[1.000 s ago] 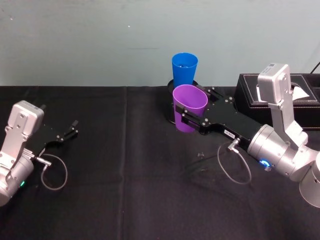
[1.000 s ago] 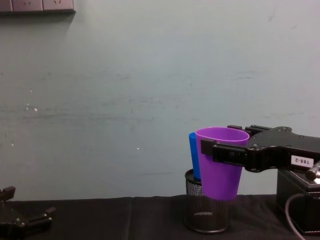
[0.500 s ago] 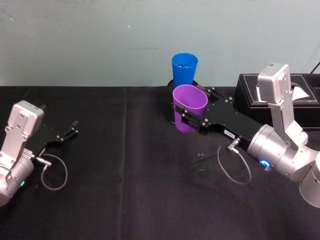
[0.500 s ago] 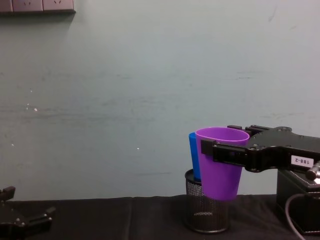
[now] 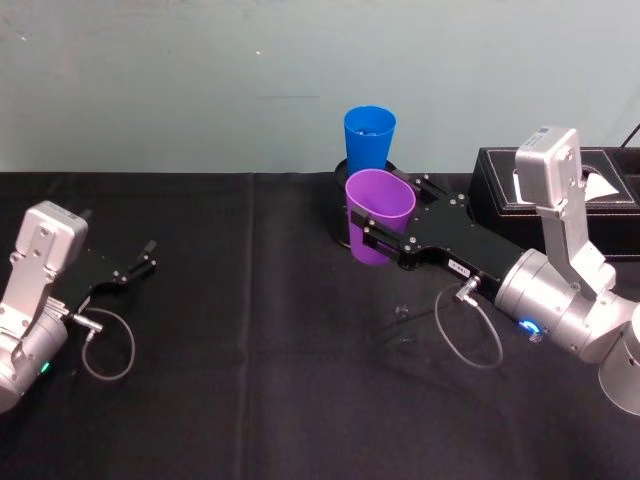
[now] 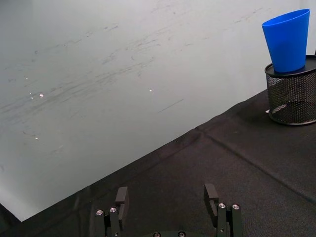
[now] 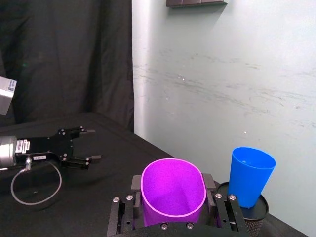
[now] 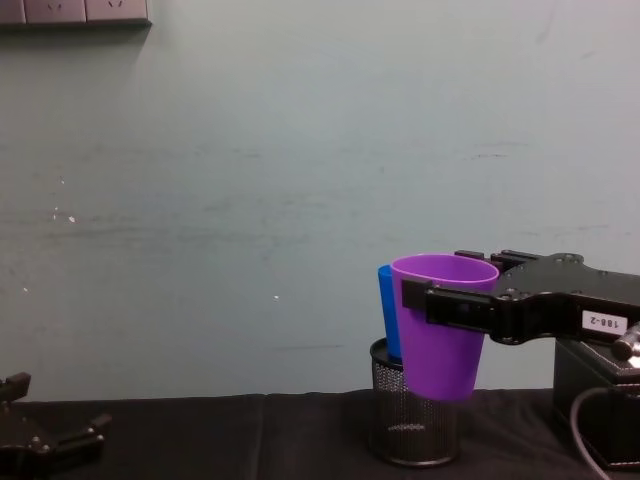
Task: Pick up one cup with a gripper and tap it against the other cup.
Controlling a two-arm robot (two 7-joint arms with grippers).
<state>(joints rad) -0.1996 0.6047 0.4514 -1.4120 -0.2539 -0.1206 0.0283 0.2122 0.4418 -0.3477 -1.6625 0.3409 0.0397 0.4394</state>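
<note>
Since nothing has shifted over the last second, the tap looks still pending: above the black-draped table (image 5: 250, 380), the labelled black right gripper (image 7: 173, 190) stays clamped on the smooth purple plastic tumbler (image 8: 445, 340). It hangs just beside the bright blue plastic tumbler (image 5: 369, 135), whose black wire-mesh holder (image 8: 413, 425) could snag a low swing. The left gripper (image 5: 135, 268) lies parked, fingers apart.
</note>
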